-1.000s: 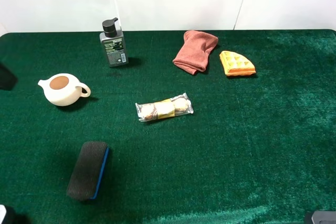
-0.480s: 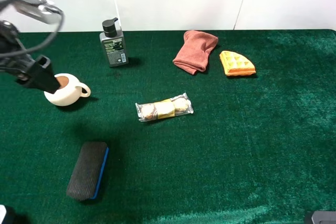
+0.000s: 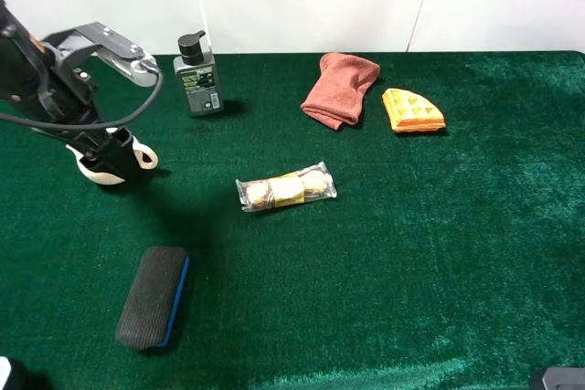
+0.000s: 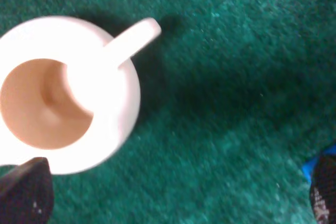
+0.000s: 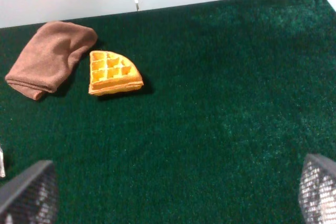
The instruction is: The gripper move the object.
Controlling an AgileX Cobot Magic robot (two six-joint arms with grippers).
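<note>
Teapot between fingers, nearer one

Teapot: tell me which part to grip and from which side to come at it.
Grip the rim wall, one finger inside the mouth, one outside, coming straight down. The teapot stands upright and lidless, mouth open upward, with the open left pincer hanging above it; the rounded body looks likely to slip.

teapot far left | bottle behind-right of it | packet centre | eraser front-left | cloth left of waffle, rear
</note>
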